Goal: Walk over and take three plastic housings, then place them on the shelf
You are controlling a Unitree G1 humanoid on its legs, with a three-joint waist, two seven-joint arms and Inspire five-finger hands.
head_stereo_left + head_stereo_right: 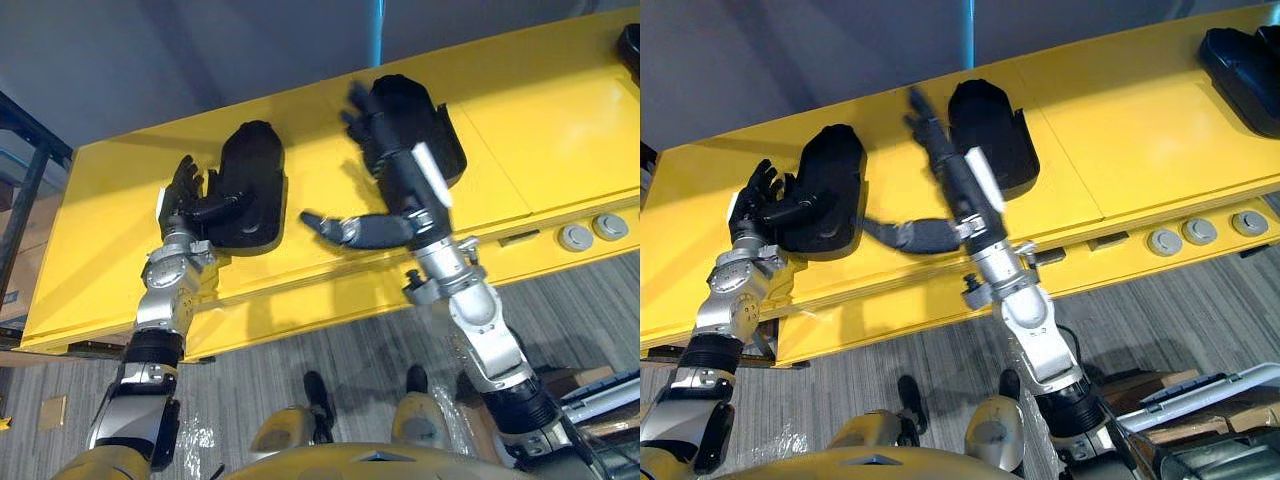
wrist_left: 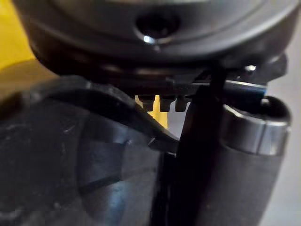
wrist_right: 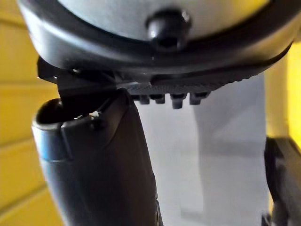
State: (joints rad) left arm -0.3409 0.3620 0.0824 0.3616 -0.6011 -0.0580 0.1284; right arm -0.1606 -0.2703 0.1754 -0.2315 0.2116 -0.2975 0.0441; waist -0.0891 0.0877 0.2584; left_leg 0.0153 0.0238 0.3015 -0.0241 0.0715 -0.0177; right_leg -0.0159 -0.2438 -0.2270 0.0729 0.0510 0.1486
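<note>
Three black plastic housings lie on a yellow table (image 1: 540, 120). My left hand (image 1: 185, 195) is at the left housing (image 1: 255, 185): its thumb lies across the top and its fingers stand against the housing's left edge, spread open. In the left wrist view this housing (image 2: 70, 165) sits right against the palm. My right hand (image 1: 955, 180) is open, with straight fingers reaching along the left side of the middle housing (image 1: 990, 130) and the thumb spread out to the left. The third housing (image 1: 1245, 60) lies at the table's far right end.
Round grey buttons (image 1: 1200, 232) sit on the table's front face at the right. A dark rack (image 1: 25, 190) stands beyond the table's left end. Boxes and a white tray (image 1: 1200, 395) lie on the striped grey carpet at the lower right.
</note>
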